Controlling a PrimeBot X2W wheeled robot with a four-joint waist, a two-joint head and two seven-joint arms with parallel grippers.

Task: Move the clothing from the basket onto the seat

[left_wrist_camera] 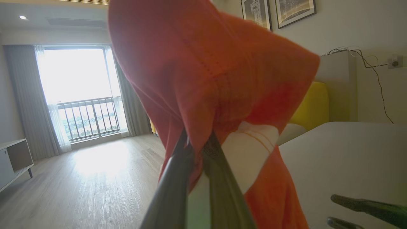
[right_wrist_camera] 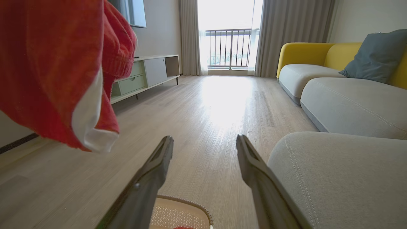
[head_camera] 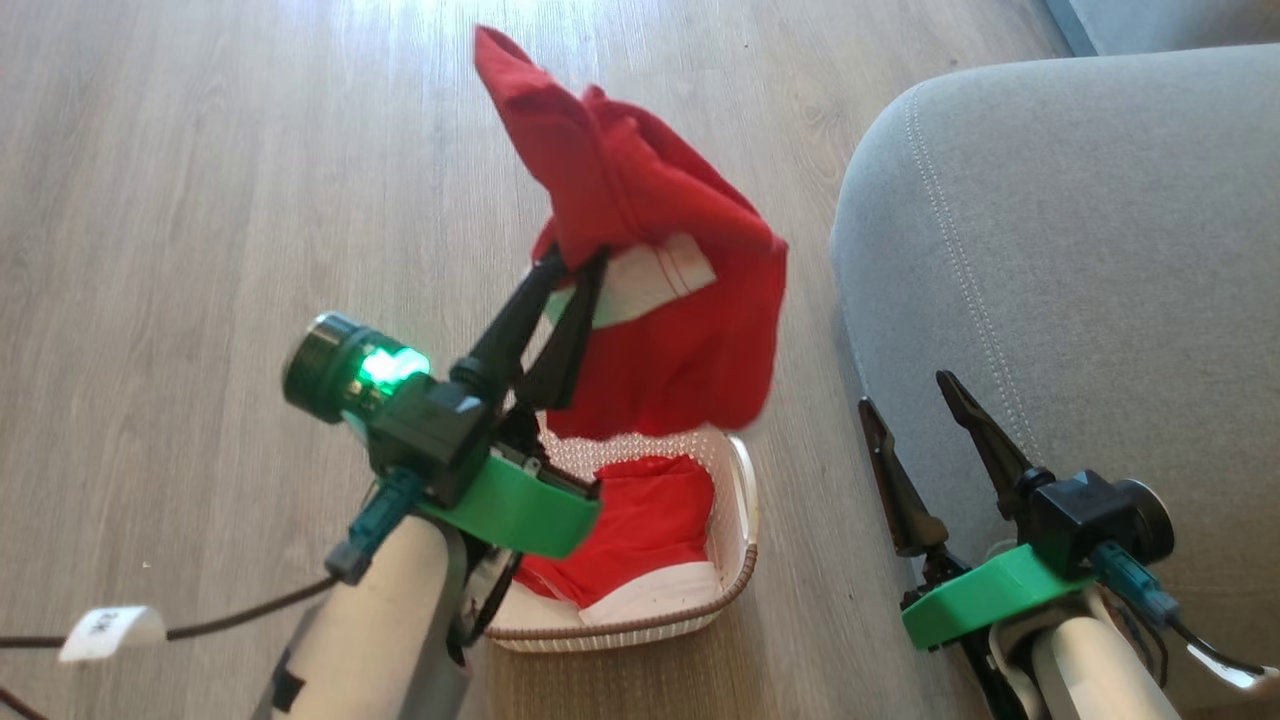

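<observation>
My left gripper (head_camera: 578, 262) is shut on a red garment with a white band (head_camera: 650, 300), holding it in the air above the basket (head_camera: 745, 510). The cloth drapes over the fingertips (left_wrist_camera: 187, 143) and hangs at the upper left of the right wrist view, red garment (right_wrist_camera: 54, 70). A second red garment with white trim (head_camera: 640, 530) lies inside the cream basket on the floor. The grey seat (head_camera: 1080, 250) is to the right of the basket. My right gripper (head_camera: 910, 390) stands open beside the seat's front edge, nothing between its fingers (right_wrist_camera: 152, 171).
Wooden floor (head_camera: 200, 200) stretches to the left and ahead. In the right wrist view a low TV cabinet (right_wrist_camera: 149, 73) stands along the left wall and a yellow-backed sofa (right_wrist_camera: 318, 63) with a blue cushion lies to the right.
</observation>
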